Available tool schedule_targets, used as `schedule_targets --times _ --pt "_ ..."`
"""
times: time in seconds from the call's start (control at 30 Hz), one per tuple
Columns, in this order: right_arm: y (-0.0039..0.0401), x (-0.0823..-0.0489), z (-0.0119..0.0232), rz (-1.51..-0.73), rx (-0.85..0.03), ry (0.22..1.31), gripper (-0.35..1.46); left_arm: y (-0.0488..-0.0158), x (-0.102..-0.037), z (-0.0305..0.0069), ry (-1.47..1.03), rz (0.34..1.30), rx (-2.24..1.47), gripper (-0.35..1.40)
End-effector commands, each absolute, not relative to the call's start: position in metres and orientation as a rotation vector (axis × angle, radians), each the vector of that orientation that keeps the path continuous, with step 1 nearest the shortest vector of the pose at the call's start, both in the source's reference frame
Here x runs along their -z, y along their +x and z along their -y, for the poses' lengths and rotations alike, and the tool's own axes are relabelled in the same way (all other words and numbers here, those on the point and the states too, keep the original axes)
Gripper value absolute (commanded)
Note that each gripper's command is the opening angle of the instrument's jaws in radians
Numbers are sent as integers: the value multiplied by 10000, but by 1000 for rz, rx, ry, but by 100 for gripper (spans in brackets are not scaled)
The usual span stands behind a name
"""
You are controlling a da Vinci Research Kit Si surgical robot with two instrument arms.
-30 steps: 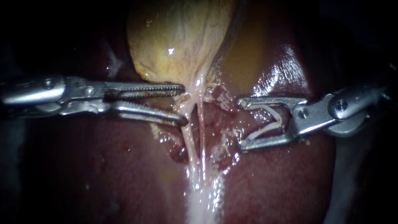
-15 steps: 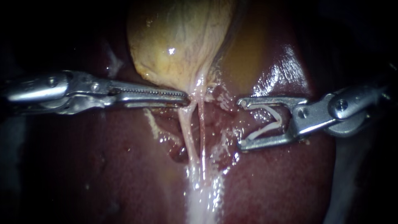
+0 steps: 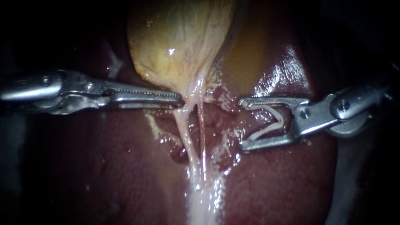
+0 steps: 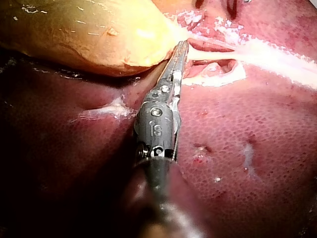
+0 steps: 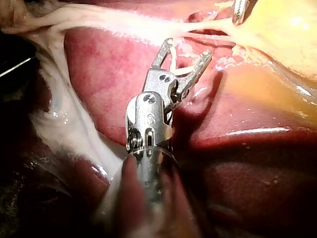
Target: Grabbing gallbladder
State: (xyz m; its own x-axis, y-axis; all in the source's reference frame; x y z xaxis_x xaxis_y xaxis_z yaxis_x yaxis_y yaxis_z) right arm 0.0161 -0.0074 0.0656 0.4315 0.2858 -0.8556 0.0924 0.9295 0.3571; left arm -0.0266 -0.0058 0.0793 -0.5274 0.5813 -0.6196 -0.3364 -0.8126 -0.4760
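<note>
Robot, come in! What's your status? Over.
Left instrument shut on gallbladder, narrow end. Right instrument holds clip, off to the side. Nothing in the way.

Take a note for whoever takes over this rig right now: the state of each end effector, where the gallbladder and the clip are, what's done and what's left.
Left instrument: jaws closed on the narrow lower end of the gallbladder, where it tapers into the pale tubes.
Right instrument: jaws stand wide apart with a white clip seated between them. It sits over the liver, beside the tubes and not touching them.
Done: the grab looks made.
Left: probably test the hold with a gentle pull. The clip is not on any tube yet.
</note>
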Motion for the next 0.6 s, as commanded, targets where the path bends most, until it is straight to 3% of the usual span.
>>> schedule_targets --times 0.03,0.33,0.6 --pt "161 -656 74 -1126 -124 379 48 -265 -792 57 -1099 410 -2322 -35" --pt "160 -656 74 -1126 -124 379 48 -247 -765 46 -1095 444 -2309 -35" --pt "160 -657 73 -1125 -125 379 48 -231 -723 33 -1135 400 -2272 -35"
